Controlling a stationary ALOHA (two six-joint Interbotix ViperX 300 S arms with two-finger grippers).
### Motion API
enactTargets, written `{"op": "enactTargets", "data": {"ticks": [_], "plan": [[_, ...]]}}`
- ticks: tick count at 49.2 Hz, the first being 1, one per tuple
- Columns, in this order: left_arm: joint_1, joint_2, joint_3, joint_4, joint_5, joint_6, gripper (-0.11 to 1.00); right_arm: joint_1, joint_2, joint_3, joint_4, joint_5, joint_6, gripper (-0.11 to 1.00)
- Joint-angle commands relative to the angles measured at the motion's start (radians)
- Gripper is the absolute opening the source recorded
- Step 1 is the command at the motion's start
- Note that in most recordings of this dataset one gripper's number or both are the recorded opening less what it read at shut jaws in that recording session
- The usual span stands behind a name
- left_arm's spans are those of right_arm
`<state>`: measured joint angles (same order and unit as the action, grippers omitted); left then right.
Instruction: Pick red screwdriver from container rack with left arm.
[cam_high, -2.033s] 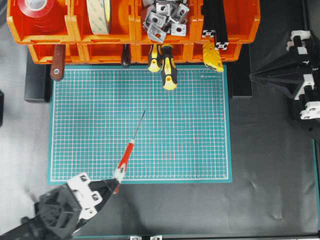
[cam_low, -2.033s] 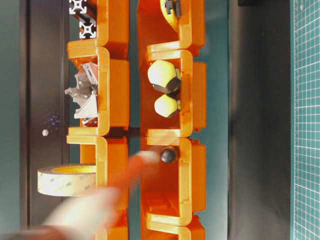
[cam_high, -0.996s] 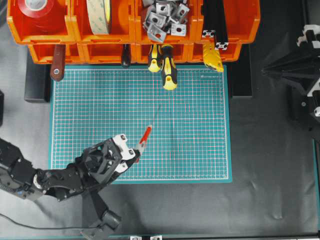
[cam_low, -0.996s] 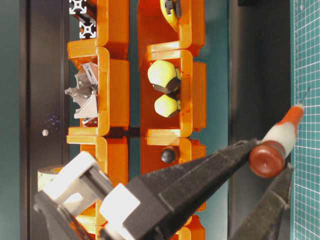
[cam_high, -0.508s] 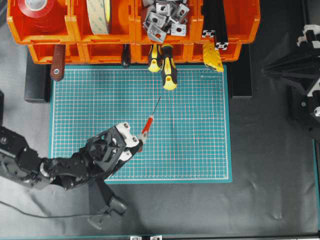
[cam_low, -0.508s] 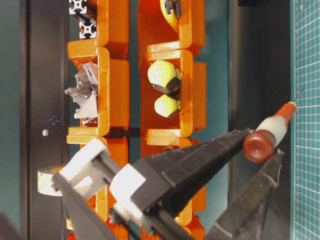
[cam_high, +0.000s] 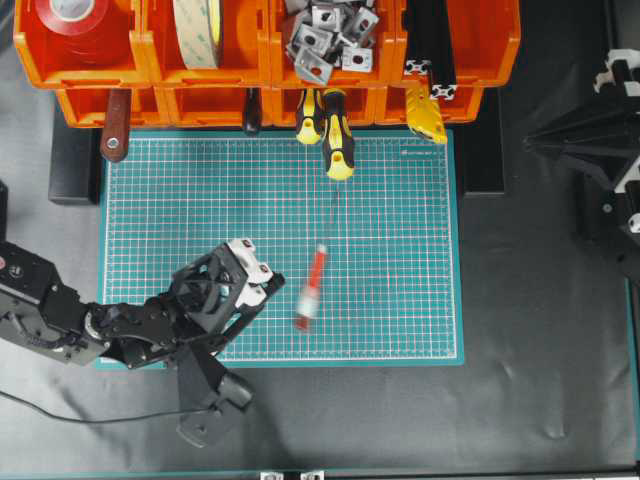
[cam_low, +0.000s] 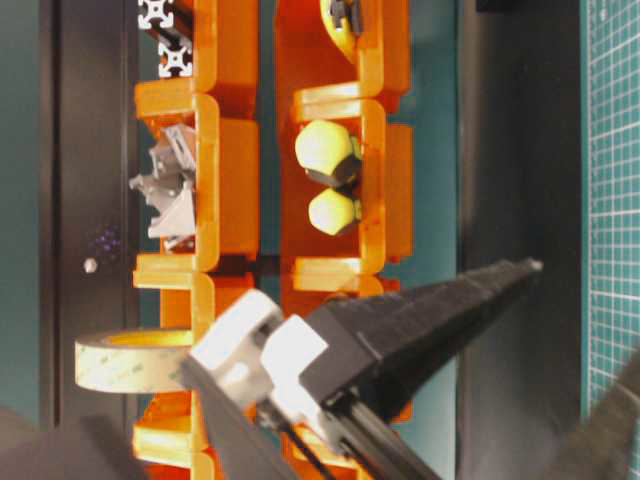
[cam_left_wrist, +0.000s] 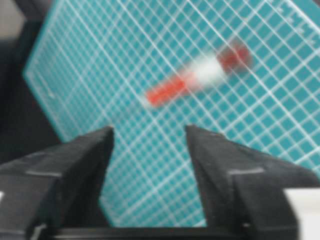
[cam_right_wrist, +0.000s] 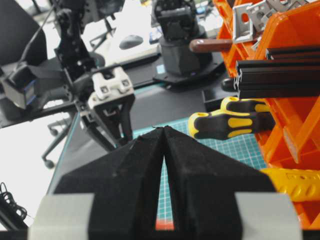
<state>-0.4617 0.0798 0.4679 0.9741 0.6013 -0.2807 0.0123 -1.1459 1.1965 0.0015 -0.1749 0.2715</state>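
Observation:
The red screwdriver (cam_high: 312, 290) is motion-blurred over the green mat (cam_high: 400, 260), its thin shaft pointing toward the orange container rack (cam_high: 150, 62). It is free of any gripper. My left gripper (cam_high: 272, 287) is open and empty just left of it. In the left wrist view the blurred screwdriver (cam_left_wrist: 200, 75) is beyond the spread jaws of the left gripper (cam_left_wrist: 148, 137). In the table-level view one black finger (cam_low: 440, 310) crosses in front of the rack (cam_low: 230, 180). My right gripper (cam_high: 530, 146) is shut at the right edge; its wrist view shows closed tips (cam_right_wrist: 163, 129).
The rack holds red tape (cam_high: 75, 25), a tape roll (cam_high: 197, 30), metal brackets (cam_high: 325, 35) and black extrusions (cam_high: 430, 45). Two yellow-and-black screwdrivers (cam_high: 337, 135) and a dark red-brown handle (cam_high: 115, 125) stick out of the lower bins over the mat's far edge.
My left gripper carried the red screwdriver down over the mat, then opened. The screwdriver has left the jaws and moved right, now blurred.

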Motion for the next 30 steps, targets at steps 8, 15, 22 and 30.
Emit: {"op": "enactTargets", "data": {"ticks": [8, 15, 22, 30], "plan": [[0.003, -0.034, 0.020, 0.003, -0.054, -0.126, 0.73, 0.000, 0.009, -0.034, 0.002, -0.003, 0.000, 0.00], [0.003, -0.058, 0.026, 0.005, -0.054, -0.233, 0.72, 0.000, 0.009, -0.034, 0.002, -0.002, 0.000, 0.00], [0.003, -0.132, 0.046, 0.005, -0.049, -0.388, 0.72, 0.002, 0.009, -0.034, 0.003, -0.002, 0.000, 0.00], [0.002, -0.262, 0.110, 0.005, -0.051, -0.586, 0.73, 0.000, 0.009, -0.034, 0.002, 0.000, 0.000, 0.00]]}}
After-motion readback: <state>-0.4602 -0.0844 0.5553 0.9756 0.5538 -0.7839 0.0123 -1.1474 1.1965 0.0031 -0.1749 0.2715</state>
